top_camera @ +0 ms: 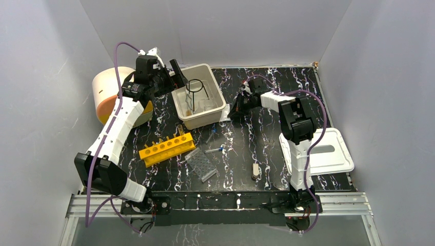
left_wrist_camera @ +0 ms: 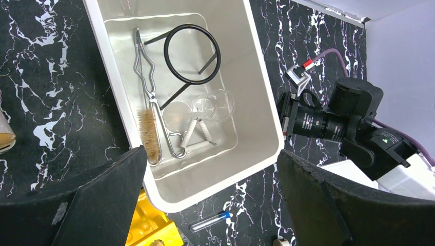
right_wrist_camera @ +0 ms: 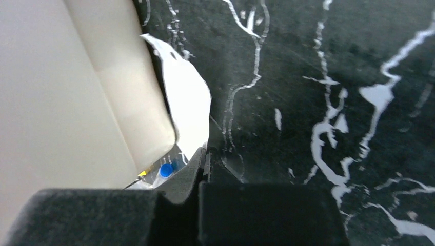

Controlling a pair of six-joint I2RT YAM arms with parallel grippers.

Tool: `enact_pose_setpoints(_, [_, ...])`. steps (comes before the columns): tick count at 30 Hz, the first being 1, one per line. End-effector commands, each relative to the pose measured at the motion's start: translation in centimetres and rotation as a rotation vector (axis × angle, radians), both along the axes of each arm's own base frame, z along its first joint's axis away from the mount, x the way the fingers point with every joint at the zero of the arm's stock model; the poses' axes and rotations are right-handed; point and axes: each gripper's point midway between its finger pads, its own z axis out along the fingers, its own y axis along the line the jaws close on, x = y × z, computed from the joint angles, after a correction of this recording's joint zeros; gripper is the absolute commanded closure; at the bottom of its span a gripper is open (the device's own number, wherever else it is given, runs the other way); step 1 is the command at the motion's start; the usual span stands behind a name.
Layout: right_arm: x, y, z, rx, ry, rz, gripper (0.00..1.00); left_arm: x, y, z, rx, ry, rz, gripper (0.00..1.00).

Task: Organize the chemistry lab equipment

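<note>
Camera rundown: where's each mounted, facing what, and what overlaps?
Top external: above and behind the bases, facing down at the table; left arm, right arm show.
Left wrist: over the tub, looking into it; open left gripper shows.
Right wrist: low beside the tub wall; right gripper shut on small clear bag.
All three share the tub.

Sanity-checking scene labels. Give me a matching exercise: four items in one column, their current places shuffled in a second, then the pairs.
1. black ring-stand
2. yellow rack
3. white lid
4. small clear bag

A. table's right side, beside the right arm
B. pinched in the shut right gripper, against the beige tub outer wall
C. inside the beige tub
D. on the table, in front of the beige tub

Pairs: 1-C, 2-D, 3-A, 4-B
</note>
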Motion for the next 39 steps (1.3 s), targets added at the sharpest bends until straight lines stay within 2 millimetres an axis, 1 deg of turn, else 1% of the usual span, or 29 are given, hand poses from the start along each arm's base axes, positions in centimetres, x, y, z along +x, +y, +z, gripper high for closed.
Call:
enact_pose_setpoints(1, [1.1,-0.8,3.4,-0.056,-0.105,-0.057,1.0,-0.6,0.1,2.2,-0.021,-0.053,-0.007,0.02])
enact_pose_setpoints(4, [2.1,-1.9,5.9,-0.114,-0.193,-0.097,1.0,-0.8,0.2,2.3,-0.021,-0.056,-0.005,0.02])
enact_pose_setpoints(9, [3.2,-3.6,10.9,-0.181,-0.346,-0.161,1.0,-1.1,0.3,2.5,-0.022,-0.06,-0.006,0.02])
enact_pose_setpoints(14, [3.6,-5.0,16.2,-0.205,-0.493,-0.212,1.0,-1.3,0.4,2.7,-0.023,-0.068,-0.006,0.02])
enact_pose_setpoints(17, [3.5,-5.2,19.5,-0.227,-0.591,-0.203,1.0,-1.4,0.5,2.8,-0.018,-0.07,0.0,0.02])
enact_pose_setpoints(19, [3.3,-5.0,21.3,-0.242,-0.634,-0.181,1.0,-1.5,0.7,2.9,-0.013,-0.073,0.007,0.02])
enact_pose_setpoints(21, [2.7,-4.1,22.7,-0.245,-0.673,-0.147,1.0,-1.7,0.9,3.1,-0.004,-0.083,0.005,0.02])
enact_pose_setpoints(22, [2.3,-3.4,23.4,-0.239,-0.694,-0.127,1.0,-1.8,1.0,3.1,0.002,-0.085,0.007,0.02])
enact_pose_setpoints(24, [1.1,-1.1,24.5,-0.212,-0.73,-0.066,1.0,-2.1,1.4,3.1,0.014,-0.091,0.016,0.02])
enact_pose_setpoints(27, [-0.7,2.6,25.1,-0.157,-0.754,0.028,1.0,-2.4,1.7,3.0,0.024,-0.089,0.028,0.02])
enact_pose_setpoints(30, [-2.3,6.2,24.9,-0.112,-0.749,0.109,1.0,-2.7,2.0,2.9,0.027,-0.086,0.039,0.02])
enact_pose_setpoints(31, [-2.8,7.3,24.3,-0.108,-0.739,0.135,1.0,-2.8,2.0,2.9,0.026,-0.085,0.04,0.02])
enact_pose_setpoints(32, [-3.2,8.4,24.2,-0.104,-0.743,0.158,1.0,-2.9,2.1,3.0,0.025,-0.086,0.041,0.02])
enact_pose_setpoints(35, [-4.1,11.0,22.4,-0.141,-0.73,0.215,1.0,-3.1,2.7,3.1,0.036,-0.094,0.07,0.02])
enact_pose_setpoints(39, [-4.2,12.8,19.9,-0.192,-0.677,0.244,1.0,-3.4,2.7,2.9,0.029,-0.091,0.076,0.02])
